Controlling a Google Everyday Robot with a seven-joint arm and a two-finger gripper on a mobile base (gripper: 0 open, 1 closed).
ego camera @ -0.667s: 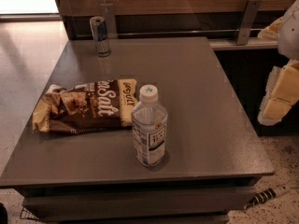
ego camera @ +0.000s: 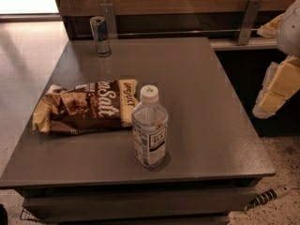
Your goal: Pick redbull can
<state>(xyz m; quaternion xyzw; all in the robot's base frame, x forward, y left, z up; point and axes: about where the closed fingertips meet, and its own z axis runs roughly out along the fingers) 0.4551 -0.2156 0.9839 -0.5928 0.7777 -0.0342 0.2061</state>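
1. Gripper [ego camera: 277, 86]: cream and yellow padded parts below a white rounded housing, at the right edge of the frame, about mid-height. It hangs beyond the right edge of the table, over the dark gap beside it.
2. How far open the gripper is: fully open. It touches none of the things on the table, and nothing shows in its hold.
3. Slim blue and silver metal redbull can [ego camera: 100, 35]: upper left of the frame, upright near the far left corner of the flat grey square table [ego camera: 206, 97], just before the wooden back panel. Well apart from the gripper, with the whole width of the table between them.
4. Brown and cream crinkled snack bag [ego camera: 84, 108]: lying flat, left of centre.
5. Clear plastic water bottle with white cap [ego camera: 149, 128]: upright at centre, toward the near edge, just beside the bag's right end.
6. Striped cable [ego camera: 269, 197]: on the speckled floor, lower right.
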